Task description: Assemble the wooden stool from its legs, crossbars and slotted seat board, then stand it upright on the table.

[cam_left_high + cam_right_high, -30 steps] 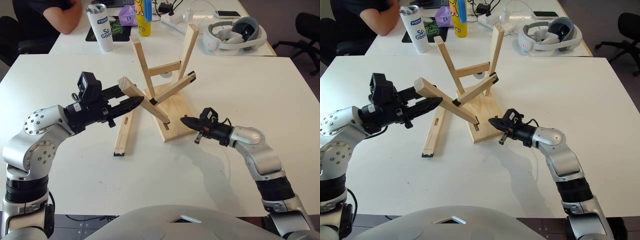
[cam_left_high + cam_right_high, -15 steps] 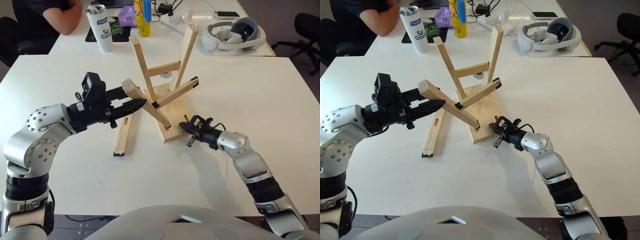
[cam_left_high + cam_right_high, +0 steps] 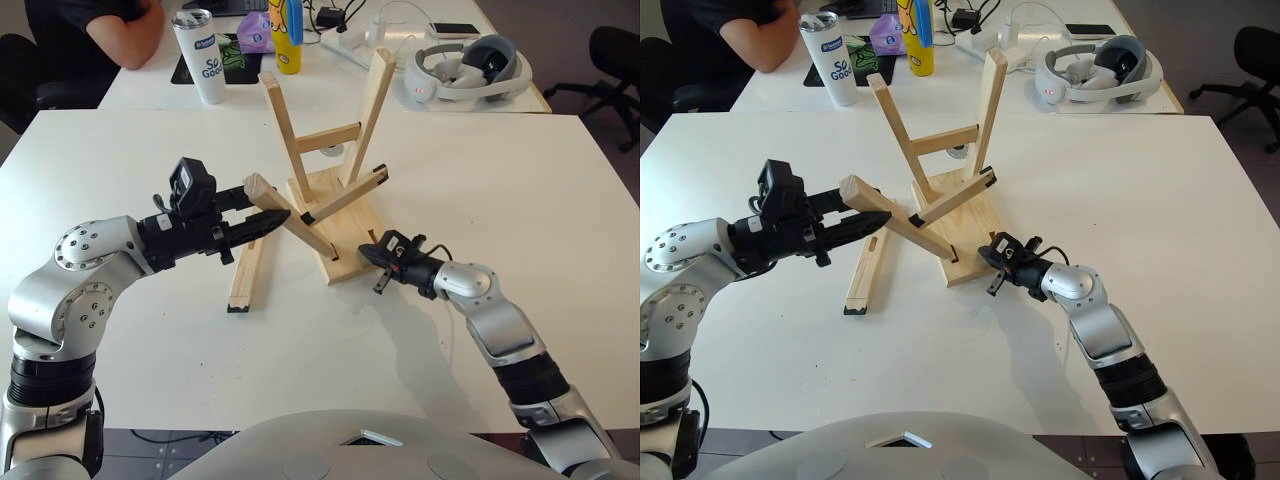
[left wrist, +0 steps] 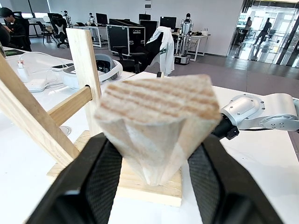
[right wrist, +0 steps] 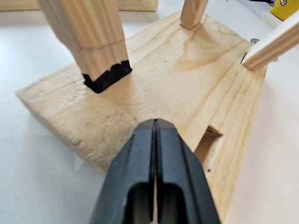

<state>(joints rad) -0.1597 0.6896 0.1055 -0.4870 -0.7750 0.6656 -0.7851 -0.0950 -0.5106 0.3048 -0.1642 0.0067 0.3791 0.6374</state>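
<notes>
The slotted seat board (image 3: 350, 235) lies flat on the white table. Two legs (image 3: 285, 125) stand up from its far end, joined by a crossbar (image 3: 328, 137). My left gripper (image 3: 262, 218) is shut on the top end of a third leg (image 3: 305, 228), which slants down to the board. In the right wrist view its black-tipped foot (image 5: 106, 74) rests on the board (image 5: 187, 65). A slanted bar (image 3: 345, 195) runs from this leg toward the far legs. My right gripper (image 3: 366, 256) is shut, its tip against the board's near corner. A loose leg (image 3: 248, 268) lies on the table.
On the table behind stand a white tumbler (image 3: 201, 55) and a yellow bottle (image 3: 288, 35), with a headset (image 3: 470, 68) to the right. A person's arm rests at the back left. The white table has free room at the right and along the front.
My left gripper has carried the leg's top end only slightly lower. My right gripper moved down to the board's corner, then stayed.
</notes>
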